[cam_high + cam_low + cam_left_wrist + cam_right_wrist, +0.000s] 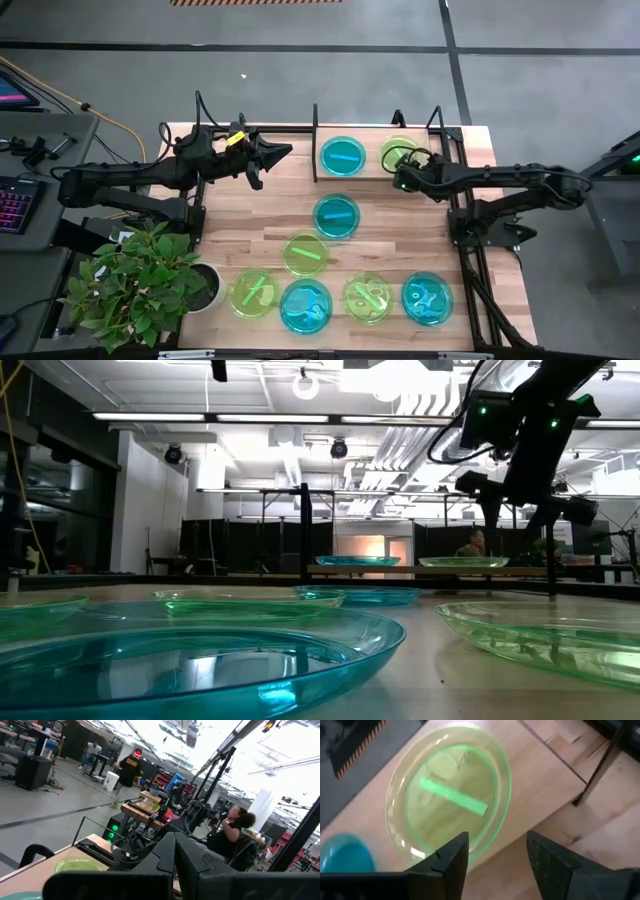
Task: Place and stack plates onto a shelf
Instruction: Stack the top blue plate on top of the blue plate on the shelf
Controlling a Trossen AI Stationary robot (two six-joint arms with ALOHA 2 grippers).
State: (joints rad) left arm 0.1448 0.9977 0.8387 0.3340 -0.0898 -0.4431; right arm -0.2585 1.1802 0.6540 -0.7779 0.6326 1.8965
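Note:
The black-rod shelf (318, 140) stands at the table's far edge. On its wood board rest a cyan plate (343, 156) and a lime-green plate (396, 148); both also show as the cyan plate (357, 560) and the green plate (462, 562). My right gripper (497, 852) is open and hovers just over the green plate's (447, 790) near rim, apart from it. My left gripper (283, 153) is shut and held in the air left of the shelf. Several more plates lie flat on the table: cyan (337, 215), green (306, 253), and a near row.
The near row runs green (254, 292), cyan (306, 306), green (369, 298), cyan (428, 298). A potted plant (150, 285) stands at the near left corner. Upright shelf posts (303, 530) flank the board. Bare wood lies between my left gripper and the plates.

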